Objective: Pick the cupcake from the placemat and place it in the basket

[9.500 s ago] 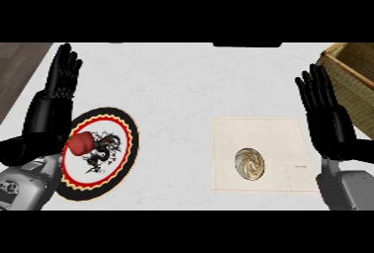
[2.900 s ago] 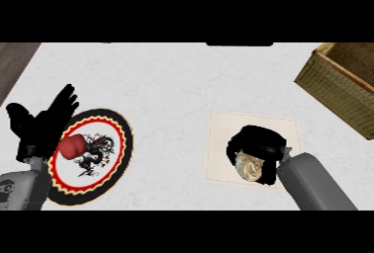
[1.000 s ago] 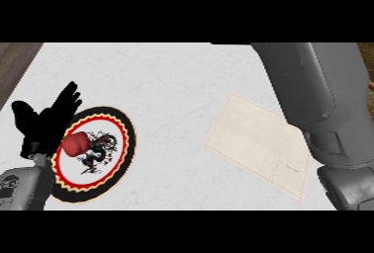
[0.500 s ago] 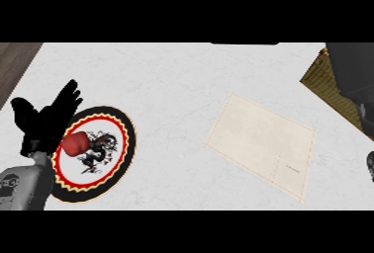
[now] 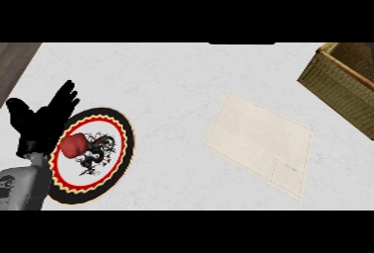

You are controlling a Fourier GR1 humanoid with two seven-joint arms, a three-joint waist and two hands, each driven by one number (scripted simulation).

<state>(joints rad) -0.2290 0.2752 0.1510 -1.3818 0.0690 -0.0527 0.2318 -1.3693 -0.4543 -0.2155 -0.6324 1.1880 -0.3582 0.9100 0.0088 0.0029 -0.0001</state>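
The cream placemat (image 5: pixel 263 143) lies bare on the white counter, right of centre, turned at an angle. No cupcake shows anywhere in the head view. The woven basket (image 5: pixel 343 81) stands at the upper right edge, partly cut off; its inside is hidden. My left hand (image 5: pixel 40 121) rests open at the left edge, fingers up, beside the patterned plate. My right hand and forearm are out of the view.
A round plate (image 5: pixel 95 155) with a black, red and yellow rim lies at the left, with a red object (image 5: pixel 73 147) on it. A dark strip of floor or counter edge (image 5: pixel 18 54) shows at the upper left.
The right hand took the cupcake off the placemat, swung up toward the basket and left the view. The placemat has turned askew. The left hand has moved down and turned.
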